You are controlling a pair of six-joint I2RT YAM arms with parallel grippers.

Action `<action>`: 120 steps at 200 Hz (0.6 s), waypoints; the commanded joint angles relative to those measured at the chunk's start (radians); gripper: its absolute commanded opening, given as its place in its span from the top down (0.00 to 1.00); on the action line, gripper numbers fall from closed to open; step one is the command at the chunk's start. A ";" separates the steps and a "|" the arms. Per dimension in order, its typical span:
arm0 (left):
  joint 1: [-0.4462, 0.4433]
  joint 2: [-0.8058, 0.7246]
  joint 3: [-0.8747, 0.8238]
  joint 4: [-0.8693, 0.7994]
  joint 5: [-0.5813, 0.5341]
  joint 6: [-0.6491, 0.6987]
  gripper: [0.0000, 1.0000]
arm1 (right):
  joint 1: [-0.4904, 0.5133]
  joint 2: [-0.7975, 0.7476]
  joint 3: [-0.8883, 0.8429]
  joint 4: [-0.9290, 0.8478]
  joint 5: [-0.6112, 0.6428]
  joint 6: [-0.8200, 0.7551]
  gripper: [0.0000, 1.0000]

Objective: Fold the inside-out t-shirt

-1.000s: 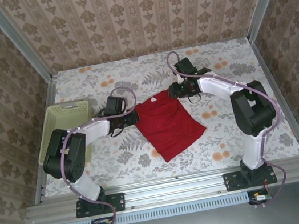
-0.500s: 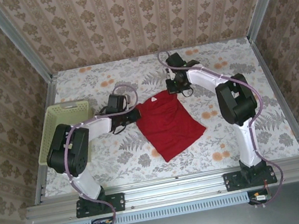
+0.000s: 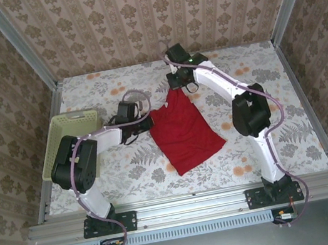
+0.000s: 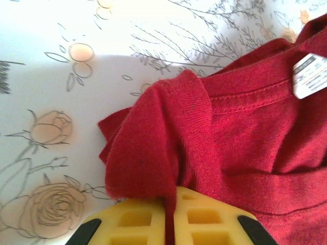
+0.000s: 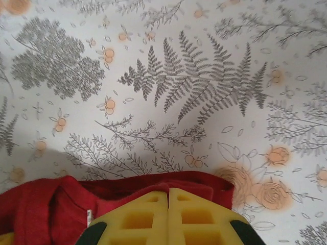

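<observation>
The shirt (image 3: 185, 133) lies in the middle of the table (image 3: 281, 140), its near corner pointing toward the arm bases, flat and mostly smooth. It looks like soft, light cloth. It should drape, stretch and slide over the printed cover rather than hold a shape, so a pinch at 1 point drags up a peak, not the whole panel.

Farther in, at the shirt's left edge, the left gripper (image 4: 168, 224) is clamped on a bunched fold of red, the cloth running down between its yellow pads. A white label (image 4: 311, 75) shows just beyond. The basket (image 3: 75, 122) sits well apart at the left.

Farthest, the right gripper (image 5: 168, 214) has its pads pressed together on the shirt's far edge, which rises to a point there in the top view.

Seamed edges, the shoulders and hem, look like the best holds: 2 corners at once, kept taut.
</observation>
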 commanded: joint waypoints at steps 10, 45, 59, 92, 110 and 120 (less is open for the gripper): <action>0.025 0.004 -0.001 0.030 -0.021 -0.026 0.86 | 0.004 0.110 0.116 -0.089 0.070 -0.028 0.96; 0.040 -0.009 -0.008 0.016 -0.034 -0.041 0.79 | -0.002 0.175 0.255 -0.177 0.127 -0.042 0.62; 0.051 -0.027 -0.013 -0.007 -0.042 -0.053 0.67 | -0.007 0.137 0.222 -0.192 0.138 -0.041 0.52; 0.037 -0.138 -0.025 -0.145 -0.092 -0.061 0.49 | -0.049 -0.142 -0.180 -0.053 0.043 -0.003 0.40; 0.001 -0.217 -0.059 -0.220 -0.140 -0.078 0.42 | -0.076 -0.316 -0.451 0.056 -0.061 0.027 0.37; -0.047 -0.265 -0.092 -0.242 -0.167 -0.096 0.41 | -0.087 -0.394 -0.583 0.105 -0.111 0.039 0.36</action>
